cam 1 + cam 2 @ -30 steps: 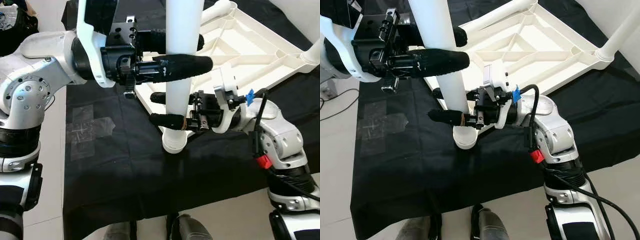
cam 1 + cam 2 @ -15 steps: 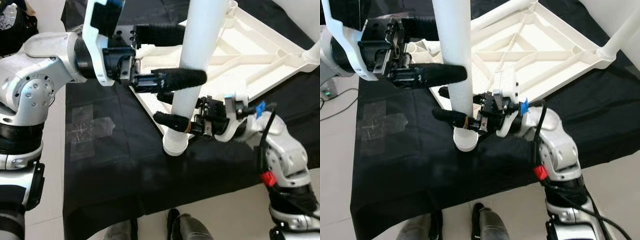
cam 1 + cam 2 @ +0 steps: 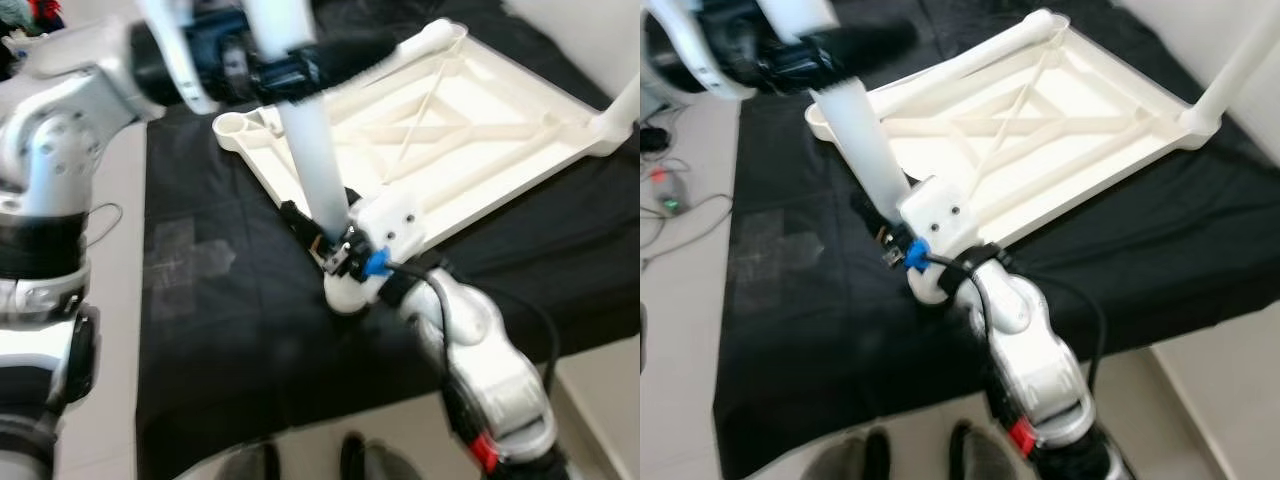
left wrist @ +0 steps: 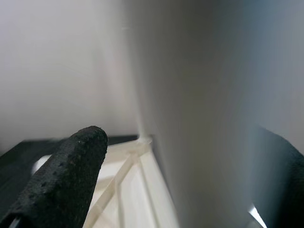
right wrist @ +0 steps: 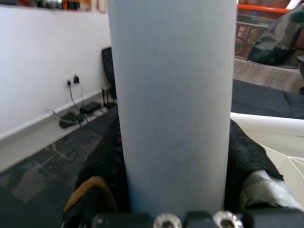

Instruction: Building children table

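Right claw [image 3: 322, 232] pinching white table leg [image 3: 310, 160] low down, left claw [image 3: 300, 65] open around it higher, upturned tabletop [image 3: 450, 120] on black cloth [image 3: 230, 300].

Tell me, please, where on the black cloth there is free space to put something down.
Free: the black cloth on the robot's left of the leg, and the strip nearest the robot. Crowded: around the leg's base, where the right gripper clamps it, and under the tabletop.

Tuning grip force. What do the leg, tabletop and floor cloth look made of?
Leg: looks like moulded plastic, a smooth white tube with a soft sheen. Tabletop, lying upside down: likely the same plastic, given the cast-in ribs and corner sockets. Cloth: matte black fabric that folds at the edges. Only the right gripper's jaws are shut on the leg; the left's are open around it.
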Controlling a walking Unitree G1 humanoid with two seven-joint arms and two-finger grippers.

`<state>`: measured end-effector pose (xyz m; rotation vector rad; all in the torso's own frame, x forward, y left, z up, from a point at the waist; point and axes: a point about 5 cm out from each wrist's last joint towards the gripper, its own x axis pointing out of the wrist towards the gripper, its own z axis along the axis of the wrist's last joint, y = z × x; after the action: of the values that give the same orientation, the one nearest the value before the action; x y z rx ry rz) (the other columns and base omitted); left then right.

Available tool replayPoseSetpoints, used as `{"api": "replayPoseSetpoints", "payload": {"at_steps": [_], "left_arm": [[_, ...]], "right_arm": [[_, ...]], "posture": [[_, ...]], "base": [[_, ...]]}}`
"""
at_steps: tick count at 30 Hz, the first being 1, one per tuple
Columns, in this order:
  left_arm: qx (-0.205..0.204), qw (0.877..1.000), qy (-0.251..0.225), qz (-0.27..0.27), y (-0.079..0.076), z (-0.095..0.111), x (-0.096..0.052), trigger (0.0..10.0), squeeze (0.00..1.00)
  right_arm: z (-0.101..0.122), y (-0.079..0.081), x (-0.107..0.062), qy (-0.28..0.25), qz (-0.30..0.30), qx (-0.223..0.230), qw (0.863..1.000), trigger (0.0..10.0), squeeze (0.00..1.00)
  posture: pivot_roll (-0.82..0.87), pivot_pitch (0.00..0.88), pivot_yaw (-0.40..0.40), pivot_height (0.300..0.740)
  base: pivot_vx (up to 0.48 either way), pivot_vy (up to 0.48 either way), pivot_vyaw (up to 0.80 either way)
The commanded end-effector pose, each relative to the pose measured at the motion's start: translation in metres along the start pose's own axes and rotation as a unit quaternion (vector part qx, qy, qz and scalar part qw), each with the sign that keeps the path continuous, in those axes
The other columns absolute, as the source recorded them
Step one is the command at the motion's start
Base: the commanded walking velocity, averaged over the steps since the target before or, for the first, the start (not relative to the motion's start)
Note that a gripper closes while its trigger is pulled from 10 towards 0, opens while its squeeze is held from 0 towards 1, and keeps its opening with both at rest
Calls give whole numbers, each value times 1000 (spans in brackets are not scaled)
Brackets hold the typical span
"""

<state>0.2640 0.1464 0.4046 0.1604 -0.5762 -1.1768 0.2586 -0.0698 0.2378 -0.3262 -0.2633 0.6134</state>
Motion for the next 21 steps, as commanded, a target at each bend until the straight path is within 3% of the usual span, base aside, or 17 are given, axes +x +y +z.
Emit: {"api": "replayPoseSetpoints", "payload": {"at_steps": [1, 8, 12, 15, 17, 21], "left_arm": [[12, 1000, -1, -14, -14, 7, -3, 10000, 1000], [13, 1000, 0, -20, -16, 5, -3, 10000, 1000], [11, 1000, 5, -25, -15, 3, -2, 10000, 1000], [4, 1000, 8, -12, -19, 3, -6, 10000, 1000], [4, 1000, 8, -12, -19, 3, -6, 10000, 1000], [-1, 1000, 1, 15, -19, 2, -8, 10000, 1000]], "right_arm": [[-53, 0, -6, 142, -18, 24, 989, 0, 0], [-54, 1, -4, 135, -46, 33, 989, 0, 0], [-52, 0, -2, 120, -89, 71, 986, 0, 0], [-43, -19, 1, 64, -131, 123, 982, 0, 0], [-43, -19, 1, 64, -131, 123, 982, 0, 0], [-33, -38, 1, 11, -142, 169, 975, 0, 0]], "posture": [[43, 239, 2, 740], [48, 229, 11, 740], [50, 238, 12, 740], [46, 217, 21, 740], [46, 217, 21, 740], [43, 217, 26, 740]], "base": [[0, 0, 0], [0, 0, 0], [0, 0, 0], [0, 0, 0], [0, 0, 0], [0, 0, 0]]}}
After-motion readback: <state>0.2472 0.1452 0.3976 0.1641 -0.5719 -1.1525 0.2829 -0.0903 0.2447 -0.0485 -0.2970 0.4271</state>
